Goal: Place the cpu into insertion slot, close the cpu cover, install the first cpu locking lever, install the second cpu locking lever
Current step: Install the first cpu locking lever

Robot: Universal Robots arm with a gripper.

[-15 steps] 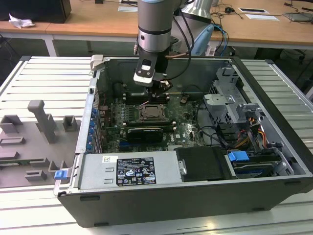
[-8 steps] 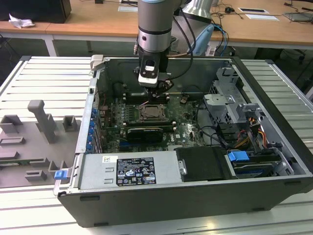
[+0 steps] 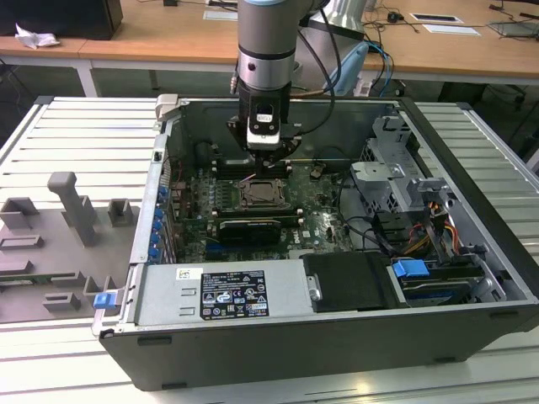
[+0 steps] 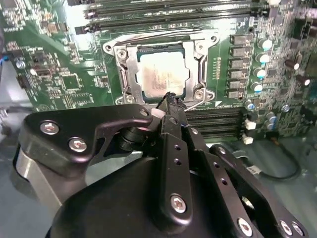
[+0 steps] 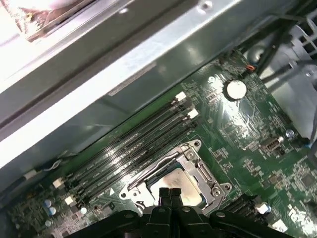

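Observation:
The cpu (image 4: pixel 159 74) lies flat in the insertion slot (image 4: pixel 119 52) on the green motherboard, its pale metal top showing. The cpu cover (image 4: pixel 130 69) lies down around it as a silvery frame. My gripper (image 4: pixel 171 99) hangs just over the socket's edge, its two dark fingers pressed together with nothing seen between them. A thin wire lever (image 4: pixel 192 103) runs right beside the fingertips, and another wire lever (image 4: pixel 163 38) lies along the opposite socket edge. The first wrist view shows the gripper (image 5: pixel 171 192) over the cpu (image 5: pixel 179 174) and cover (image 5: pixel 200 171). In the exterior view the gripper (image 3: pixel 264 154) hangs above the slot (image 3: pixel 262 194).
Long black memory slots (image 4: pixel 163 15) run along one side of the socket, and more memory slots (image 4: pixel 218 119) lie on the other. The case's metal wall (image 5: pixel 148 74) rises close behind. A drive cage (image 3: pixel 392 177) and cables fill the exterior view's right.

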